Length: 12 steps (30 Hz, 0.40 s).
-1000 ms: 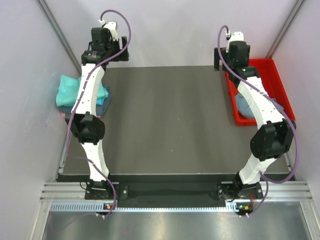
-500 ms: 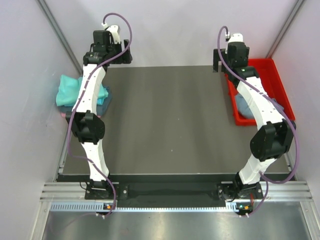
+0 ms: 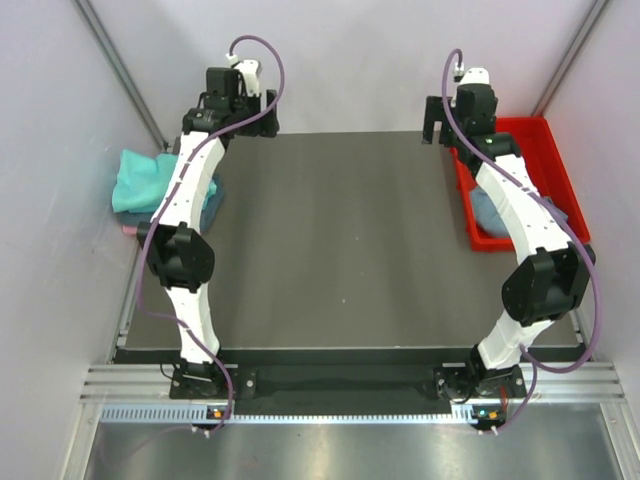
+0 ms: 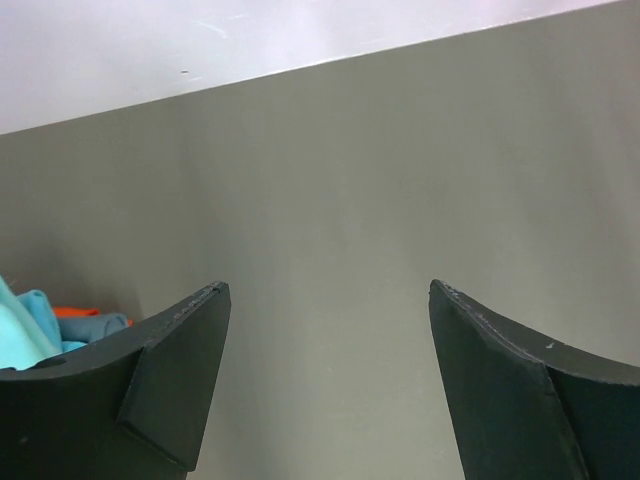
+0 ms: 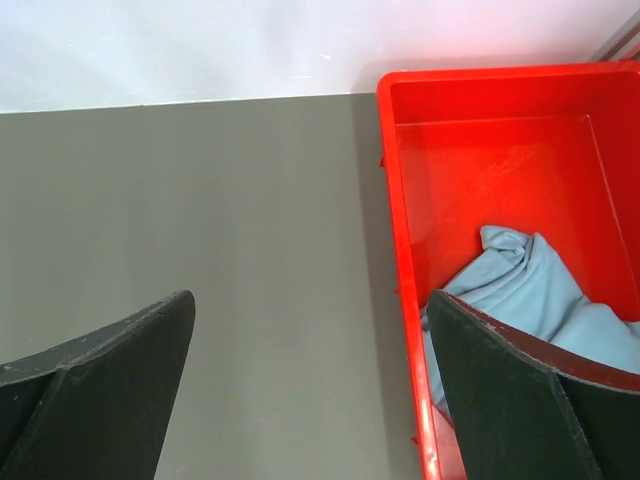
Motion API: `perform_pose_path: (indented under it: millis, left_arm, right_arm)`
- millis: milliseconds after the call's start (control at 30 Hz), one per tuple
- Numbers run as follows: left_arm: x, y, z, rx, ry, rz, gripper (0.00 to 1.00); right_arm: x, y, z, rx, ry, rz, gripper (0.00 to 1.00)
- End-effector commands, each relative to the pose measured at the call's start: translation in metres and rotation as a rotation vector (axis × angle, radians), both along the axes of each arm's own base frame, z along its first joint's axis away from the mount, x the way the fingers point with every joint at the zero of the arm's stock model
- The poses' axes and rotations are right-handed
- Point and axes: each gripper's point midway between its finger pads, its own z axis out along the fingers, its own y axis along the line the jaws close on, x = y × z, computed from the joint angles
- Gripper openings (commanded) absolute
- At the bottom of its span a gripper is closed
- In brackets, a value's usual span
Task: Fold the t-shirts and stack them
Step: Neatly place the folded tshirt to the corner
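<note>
1. Dark grey matte table (image 3: 330,240) carries everything in view, and both white arms reach out toward its far edge.
2. The left fingers (image 3: 262,125) hover above the far left corner of the table, spread wide and gripping nothing (the left wrist view shows only bare table surface between the two black tips).
3. The right fingers (image 3: 438,120) hang over the far right part of the table, just beside the far corner of a rigid red plastic tray (image 5: 500,170). They too are spread wide apart with nothing between them.
4. That red tray (image 3: 530,123) sits along the table's right edge, and the right arm crosses above it in the top view.
5. A slate grey-blue t-shirt (image 5: 540,290) lies crumpled inside the tray, bunched in its near half (image 3: 487,208); the far half of the tray floor shows bare red.
6. A rumpled heap of teal and turquoise t-shirts (image 3: 135,180) rests at the table's left edge, close to the left wall and partly hidden behind the left arm.
7. A pink t-shirt (image 3: 128,228) peeks out from under that heap at its near side (only a thin strip shows).
8. The left wrist view catches a corner of the same heap (image 4: 20,330) at its lower left.
</note>
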Motion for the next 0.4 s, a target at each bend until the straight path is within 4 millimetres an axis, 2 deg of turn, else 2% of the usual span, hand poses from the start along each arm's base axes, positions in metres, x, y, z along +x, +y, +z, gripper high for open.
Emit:
perform_pose_path:
  millis: [0, 133, 233, 367]
  left_arm:
    - [0.001, 0.007, 0.044, -0.011, -0.112, 0.035, 0.85]
    - [0.000, 0.002, 0.045, -0.042, -0.100, 0.023, 0.84]
    - [-0.001, 0.003, 0.054, -0.038, -0.124, 0.036, 0.84]
    - [0.000, 0.002, 0.057, -0.035, -0.134, 0.022, 0.84]
  right_arm:
    - [-0.008, 0.004, 0.033, 0.014, -0.069, 0.006, 1.00]
    - [-0.007, 0.006, 0.030, -0.007, -0.069, 0.023, 1.00]
    - [-0.007, 0.006, 0.031, -0.020, -0.075, 0.018, 1.00]
    - [-0.010, 0.016, 0.030, -0.052, -0.077, 0.036, 1.00]
